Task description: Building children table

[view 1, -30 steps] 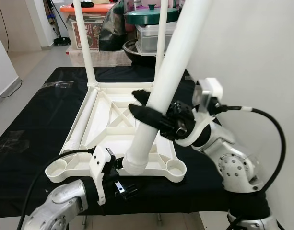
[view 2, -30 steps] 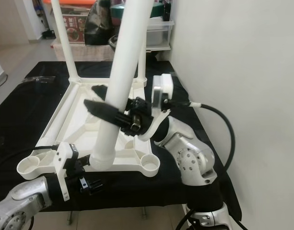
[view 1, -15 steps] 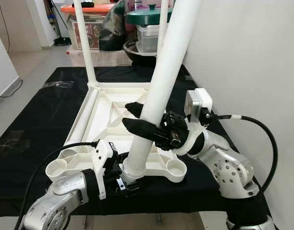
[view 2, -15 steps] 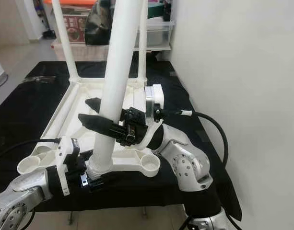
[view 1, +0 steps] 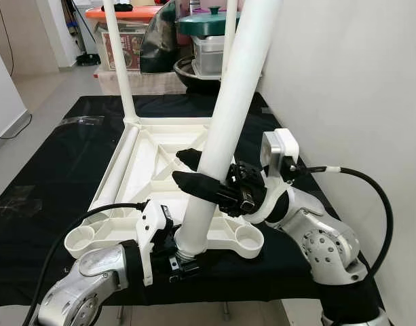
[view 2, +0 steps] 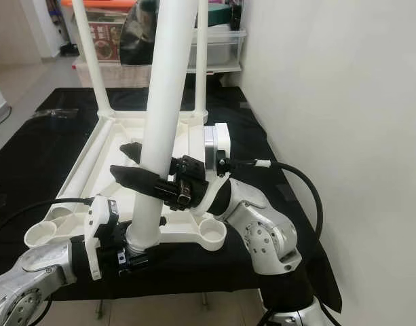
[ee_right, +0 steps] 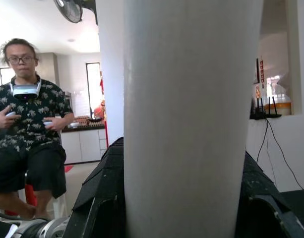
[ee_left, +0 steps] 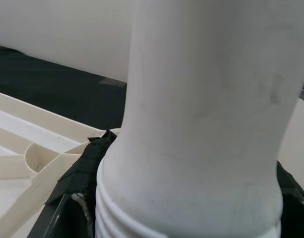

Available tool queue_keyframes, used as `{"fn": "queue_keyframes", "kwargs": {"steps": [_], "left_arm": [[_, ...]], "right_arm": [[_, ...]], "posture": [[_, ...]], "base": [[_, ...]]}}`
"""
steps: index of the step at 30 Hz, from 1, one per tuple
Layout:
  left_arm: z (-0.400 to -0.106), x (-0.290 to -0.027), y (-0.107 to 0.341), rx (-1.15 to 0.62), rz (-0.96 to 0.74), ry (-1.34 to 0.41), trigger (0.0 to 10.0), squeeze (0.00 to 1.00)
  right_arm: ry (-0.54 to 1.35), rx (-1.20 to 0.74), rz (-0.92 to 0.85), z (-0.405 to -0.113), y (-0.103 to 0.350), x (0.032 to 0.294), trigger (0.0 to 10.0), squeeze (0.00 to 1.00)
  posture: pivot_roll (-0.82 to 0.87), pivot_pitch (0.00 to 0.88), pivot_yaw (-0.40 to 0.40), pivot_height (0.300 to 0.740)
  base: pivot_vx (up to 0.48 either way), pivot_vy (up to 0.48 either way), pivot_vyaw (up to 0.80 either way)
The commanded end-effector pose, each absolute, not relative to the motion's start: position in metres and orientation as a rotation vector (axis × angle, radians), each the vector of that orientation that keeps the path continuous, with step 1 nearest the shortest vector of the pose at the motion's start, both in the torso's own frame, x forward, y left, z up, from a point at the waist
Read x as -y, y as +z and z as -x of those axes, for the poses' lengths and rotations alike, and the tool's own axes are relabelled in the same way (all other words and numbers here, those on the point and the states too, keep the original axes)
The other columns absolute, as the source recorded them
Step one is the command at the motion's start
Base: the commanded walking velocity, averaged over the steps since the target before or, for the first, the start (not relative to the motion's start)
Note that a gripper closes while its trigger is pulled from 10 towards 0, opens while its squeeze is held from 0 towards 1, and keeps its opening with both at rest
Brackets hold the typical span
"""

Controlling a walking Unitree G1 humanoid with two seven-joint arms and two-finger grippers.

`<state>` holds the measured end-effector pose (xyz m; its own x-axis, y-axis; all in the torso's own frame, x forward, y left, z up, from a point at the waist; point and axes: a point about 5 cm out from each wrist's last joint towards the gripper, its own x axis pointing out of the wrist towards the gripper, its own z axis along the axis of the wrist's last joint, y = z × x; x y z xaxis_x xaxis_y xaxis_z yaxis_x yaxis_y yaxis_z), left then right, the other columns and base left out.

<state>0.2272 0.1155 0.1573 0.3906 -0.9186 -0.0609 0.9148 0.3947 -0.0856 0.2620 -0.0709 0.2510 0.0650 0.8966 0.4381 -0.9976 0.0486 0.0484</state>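
While both grippers (right gripper (view 1: 194, 170), left gripper (view 1: 177, 257)) clamp it, smooth white tube leg (view 1: 224, 122) tilts.

Silver jointed arms (view 1: 326, 248), black cables; white wrist camera housings (view 1: 279, 148)

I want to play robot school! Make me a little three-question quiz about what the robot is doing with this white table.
1. True or false: the white tabletop lies upside down on the black cloth.
2. How many legs already stand up at its far corners?
3. What holds the loose white leg? A) right gripper only B) both grippers, with the left gripper at its threaded end C) a person's hand

Key: 1 true. 2 two. 3 B.
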Motion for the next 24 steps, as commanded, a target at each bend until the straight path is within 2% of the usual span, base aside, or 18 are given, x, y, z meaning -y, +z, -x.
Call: {"fn": "queue_keyframes", "kwargs": {"steps": [1, 3, 4, 5, 7, 8, 9, 10, 11, 12, 14, 15, 16, 17, 20, 21, 23, 24], "left_arm": [[-0.225, -0.113, 0.155, -0.123, 0.022, -1.176, 0.0, 0.0], [-0.225, -0.113, 0.154, -0.125, 0.016, -1.173, 0.0, 0.0], [-0.226, -0.113, 0.154, -0.127, 0.007, -1.162, 0.0, 0.0], [-0.229, -0.115, 0.153, -0.126, -0.009, -1.137, 2.7, 0.0], [-0.23, -0.116, 0.153, -0.124, -0.017, -1.127, 2.7, 0.0], [-0.231, -0.118, 0.152, -0.122, -0.028, -1.112, 3.5, 0.0], [-0.232, -0.119, 0.152, -0.122, -0.036, -1.102, 3.5, 0.0], [-0.235, -0.121, 0.151, -0.121, -0.054, -1.073, 4.7, 0.0], [-0.237, -0.123, 0.151, -0.121, -0.067, -1.053, 4.7, 0.0], [-0.243, -0.126, 0.148, -0.131, -0.1, -0.991, 5.1, 0.0], [-0.247, -0.129, 0.146, -0.139, -0.123, -0.947, 5.1, 0.0], [-0.261, -0.137, 0.142, -0.146, -0.172, -0.805, 8.6, 0.0], [-0.261, -0.137, 0.142, -0.146, -0.172, -0.805, 8.6, 0.0], [-0.27, -0.143, 0.14, -0.149, -0.204, -0.706, 10.0, 0.0], [-0.288, -0.162, 0.139, -0.126, -0.363, -0.454, 10.0, 0.0], [-0.294, -0.169, 0.137, -0.126, -0.404, -0.372, 10.0, 0.0], [-0.294, -0.169, 0.137, -0.126, -0.404, -0.372, 10.0, 0.0], [-0.297, -0.173, 0.135, -0.134, -0.425, -0.316, 10.0, 0.0]], "right_arm": [[1.473, 0.304, -0.364, -0.263, 0.25, 0.065, 0.0, 0.0], [1.454, 0.288, -0.36, -0.265, 0.249, 0.065, 0.0, 0.0], [1.426, 0.259, -0.345, -0.267, 0.247, 0.064, 10.0, 0.0], [1.361, 0.223, -0.329, -0.272, 0.243, 0.066, 10.0, 1.0], [1.337, 0.216, -0.323, -0.274, 0.241, 0.068, 10.0, 1.0], [1.304, 0.208, -0.332, -0.277, 0.239, 0.071, 10.0, 1.0], [1.284, 0.203, -0.339, -0.279, 0.238, 0.072, 10.0, 1.0], [1.239, 0.198, -0.33, -0.283, 0.236, 0.075, 10.0, 1.0], [1.207, 0.196, -0.322, -0.285, 0.235, 0.077, 10.0, 1.0], [1.146, 0.184, -0.302, -0.29, 0.233, 0.08, 10.0, 1.0], [1.104, 0.176, -0.289, -0.294, 0.231, 0.082, 10.0, 1.0], [1.004, 0.164, -0.271, -0.302, 0.227, 0.086, 10.0, 1.0], [1.004, 0.164, -0.271, -0.302, 0.227, 0.086, 10.0, 1.0], [0.936, 0.155, -0.258, -0.307, 0.224, 0.088, 10.0, 1.0], [0.682, 0.115, -0.404, -0.325, 0.22, 0.098, 10.0, 1.0], [0.608, 0.098, -0.515, -0.327, 0.218, 0.098, 10.0, 1.0], [0.608, 0.098, -0.515, -0.327, 0.218, 0.098, 10.0, 1.0], [0.562, 0.08, -0.595, -0.328, 0.215, 0.097, 10.0, 1.0]], "posture": [[0.03, 0.0, -0.06, 0.74], [0.03, 0.0, -0.06, 0.74], [0.03, 0.0, -0.062, 0.74], [0.03, 0.0, -0.062, 0.74], [0.03, 0.0, -0.062, 0.74], [0.03, 0.0, -0.062, 0.74], [0.03, 0.0, -0.062, 0.74], [0.03, 0.0, -0.062, 0.74], [0.03, 0.0, -0.062, 0.74], [0.02, 0.0, -0.06, 0.74], [0.02, 0.0, -0.06, 0.74], [0.02, 0.0, -0.06, 0.74], [0.02, 0.0, -0.06, 0.74], [0.02, 0.0, -0.06, 0.74], [0.02, 0.0, -0.064, 0.74], [0.02, 0.0, -0.06, 0.74], [0.02, 0.0, -0.06, 0.74], [0.02, 0.0, -0.06, 0.74]], "base": [[0.0, 0.0, 0.0], [0.0, 0.0, 0.0], [0.0, 0.0, 0.0], [0.0, 0.0, 0.0], [0.0, 0.0, 0.0], [0.0, 0.0, 0.0], [0.0, 0.0, 0.0], [0.0, 0.0, 0.0], [0.0, 0.0, 0.0], [0.0, 0.0, 0.0], [0.0, 0.0, 0.0], [0.0, 0.0, 0.0], [0.0, 0.0, 0.0], [0.0, 0.0, 0.0], [0.0, 0.0, 0.0], [0.0, 0.0, 0.0], [0.0, 0.0, 0.0], [0.0, 0.0, 0.0]]}}
